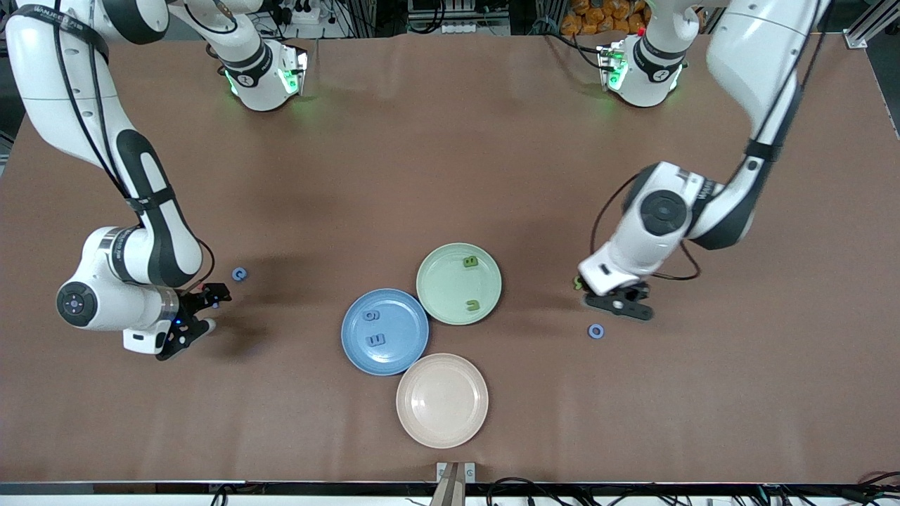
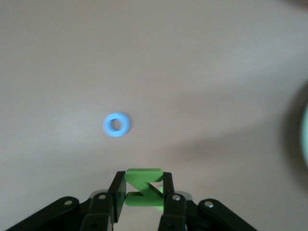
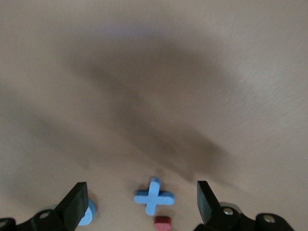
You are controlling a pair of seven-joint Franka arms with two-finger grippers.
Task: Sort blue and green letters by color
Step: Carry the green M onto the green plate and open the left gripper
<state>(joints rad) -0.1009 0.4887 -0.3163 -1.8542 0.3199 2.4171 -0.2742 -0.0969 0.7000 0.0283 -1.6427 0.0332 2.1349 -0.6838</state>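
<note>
— What's the left gripper [image 2: 142, 192] got?

— Its fingers are clamped on a green Z-shaped letter [image 2: 142, 188], lifted over the table near the blue ring letter [image 1: 596, 331]. It should carry it to the green plate [image 1: 439, 299] (two green letters already lie there).

— And the right gripper [image 3: 142, 204]?

— Spread wide over a blue cross-shaped letter [image 3: 154, 196]; it should centre before closing.

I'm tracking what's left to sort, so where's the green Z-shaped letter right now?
The green Z letter is clamped between the left gripper fingers, toward the left arm's end of the table, with the blue ring letter lying on the table close by.
</note>
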